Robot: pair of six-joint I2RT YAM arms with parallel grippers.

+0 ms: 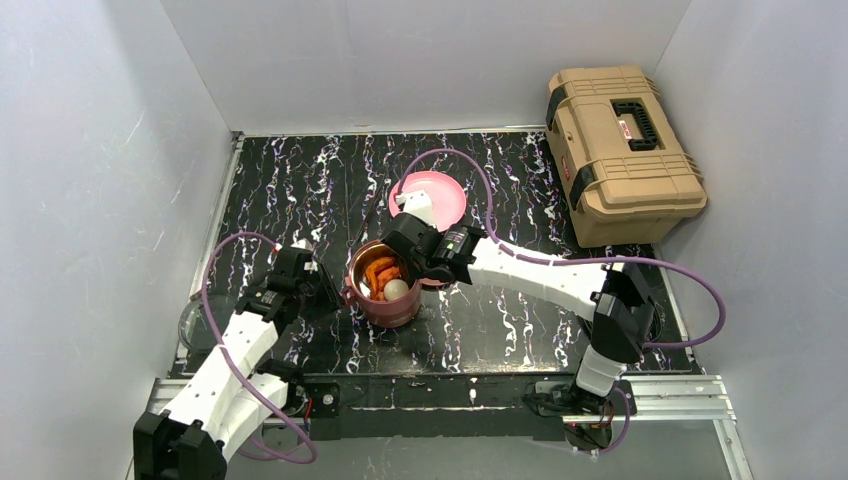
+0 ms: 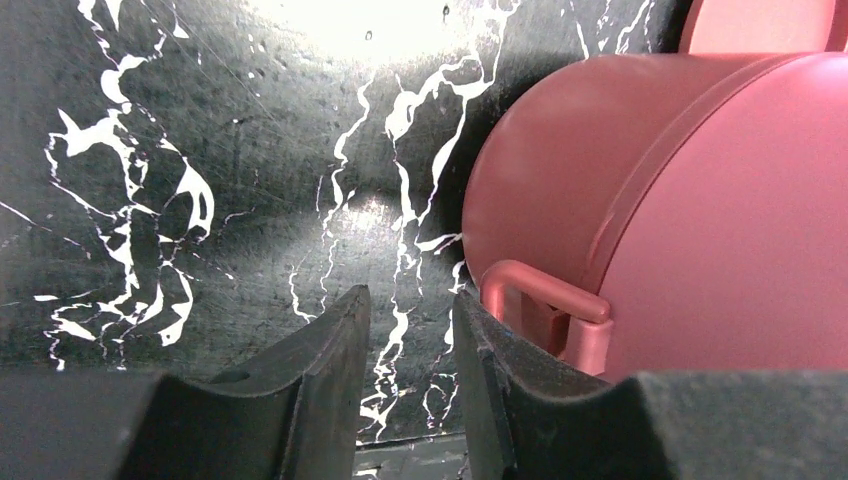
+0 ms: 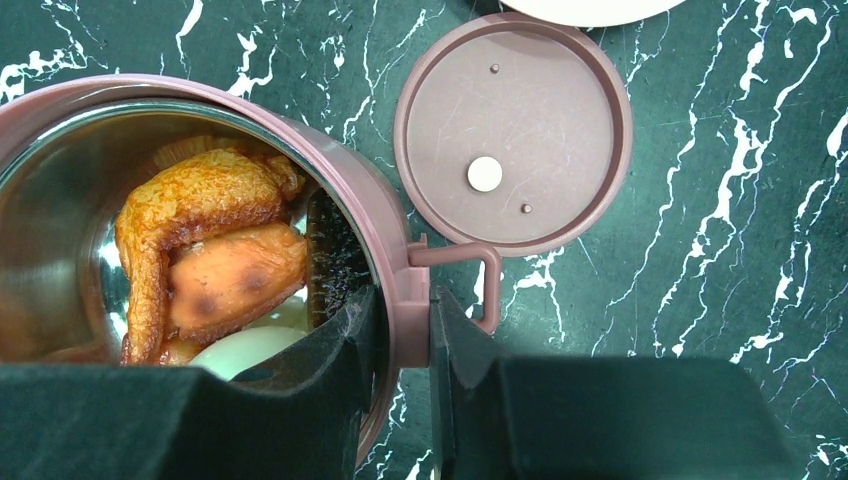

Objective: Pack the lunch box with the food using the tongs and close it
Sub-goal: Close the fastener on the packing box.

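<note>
The right arm stretches low over the tabletop [image 1: 520,325] to the lunch box [image 1: 392,312]. The right fingers [image 3: 330,380] pinch its wall, one inside by the food [image 3: 215,250]. The left arm bends beside the box, and the left fingers [image 2: 320,375] are slightly apart, holding nothing.

The lunch box [image 1: 390,312] was seen to be of smooth, matt maroon plastic outside, lined with bright polished metal. Its loose lid [image 3: 512,135] was of matt plastic, finely scratched. The food [image 3: 215,250] inside was glazed and browned, its skin wrinkled; the egg [image 3: 250,350] was smooth and pale. The table [image 1: 520,320] was covered in a black marbled sheet, slightly glossy, with glare. The toolbox [image 1: 620,150] at the far right corner was of matt tan moulded plastic. The fingers [image 3: 300,400] of the right gripper [image 3: 402,300] were matt black and faintly grainy.
</note>
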